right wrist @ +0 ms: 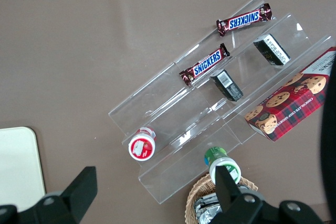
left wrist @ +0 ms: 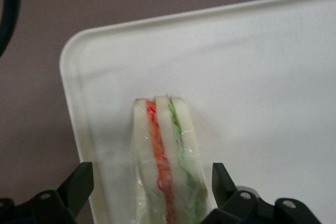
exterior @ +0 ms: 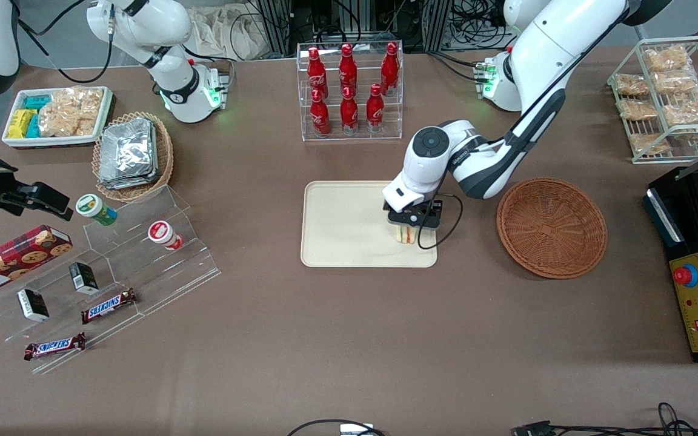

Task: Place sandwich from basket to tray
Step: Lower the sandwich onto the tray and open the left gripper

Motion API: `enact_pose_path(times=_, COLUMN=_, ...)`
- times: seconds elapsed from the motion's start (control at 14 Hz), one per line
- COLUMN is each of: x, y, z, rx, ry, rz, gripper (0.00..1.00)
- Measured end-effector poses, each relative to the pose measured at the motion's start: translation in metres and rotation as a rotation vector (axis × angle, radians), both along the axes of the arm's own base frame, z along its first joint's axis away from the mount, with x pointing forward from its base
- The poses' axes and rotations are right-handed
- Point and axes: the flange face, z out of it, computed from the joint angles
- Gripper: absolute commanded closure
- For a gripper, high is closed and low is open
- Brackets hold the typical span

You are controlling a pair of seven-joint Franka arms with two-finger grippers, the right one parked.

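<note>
The sandwich (exterior: pixel 406 234), a clear-wrapped wedge with orange, red and green layers, stands on the cream tray (exterior: pixel 343 224) near the tray's edge toward the basket. In the left wrist view the sandwich (left wrist: pixel 168 161) rests on the tray (left wrist: pixel 252 77) between the black fingertips (left wrist: pixel 79 184), with a wide gap on the left and almost none on the right. My left gripper (exterior: pixel 409 225) is low over the sandwich, open around it (left wrist: pixel 152 184). The round brown wicker basket (exterior: pixel 552 227) lies empty beside the tray, toward the working arm's end.
A clear rack of red bottles (exterior: pixel 349 91) stands farther from the camera than the tray. A wire rack of bagged snacks (exterior: pixel 667 97) and a black control box (exterior: pixel 697 266) are at the working arm's end. An acrylic shelf (exterior: pixel 113 272), a foil-packet basket (exterior: pixel 132 154) and a white dish (exterior: pixel 58 115) are at the parked arm's end.
</note>
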Motion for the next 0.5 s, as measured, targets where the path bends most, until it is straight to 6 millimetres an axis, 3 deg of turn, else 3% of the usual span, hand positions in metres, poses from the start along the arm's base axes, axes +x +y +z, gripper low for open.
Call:
enact_pose_path(times=0.29, x=0.044, y=0.014, z=0.038, rx=0.016, ry=-0.007, rz=0.112, gripper=0.0)
enact_pose_path(times=0.5, x=0.075, y=0.039, z=0.067, rx=0.017, ry=-0.02, rz=0.202, gripper=0.0)
